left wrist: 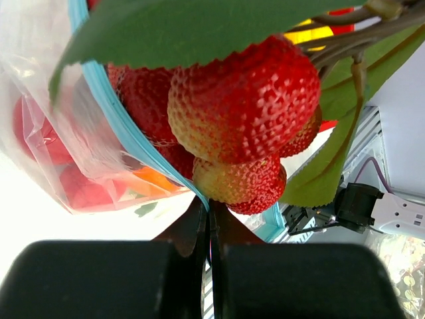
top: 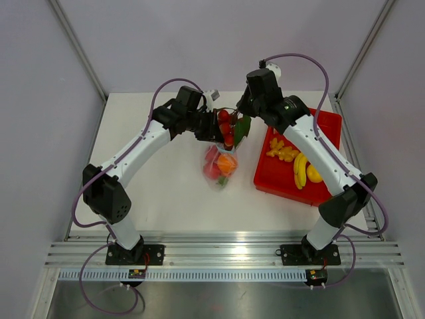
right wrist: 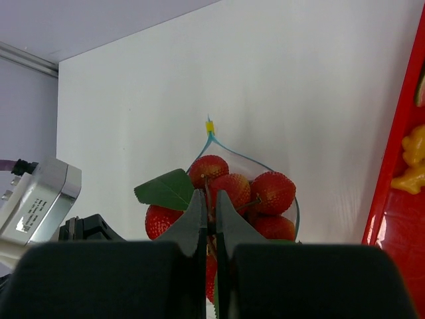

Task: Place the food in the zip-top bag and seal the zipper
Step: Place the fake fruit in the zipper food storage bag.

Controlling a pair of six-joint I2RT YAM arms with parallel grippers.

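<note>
The zip-top bag point(top: 219, 165) hangs clear and crinkly above the table, with red and orange food point(top: 226, 163) inside. My left gripper point(left wrist: 210, 203) is shut on the zipper point(left wrist: 116, 109), the light blue strip along the bag's mouth, and in the top view it point(top: 210, 128) holds the mouth's left side. A cluster of red berries point(right wrist: 255, 193) with green leaves point(right wrist: 166, 189) sits in the opened mouth. My right gripper point(right wrist: 211, 194) is shut on the cluster's stem, directly above the bag point(top: 238, 118). The zipper point(right wrist: 265, 161) loops around the berries, with a yellow end point(right wrist: 210, 126).
A red tray point(top: 332, 123) lies to the right of the bag and holds a banana point(top: 300, 170), a knobbly yellow piece point(top: 281, 150) and a round yellow fruit point(top: 313, 174). Grey walls enclose the white table. The left arm's wrist housing point(right wrist: 36, 203) is close beside the right gripper.
</note>
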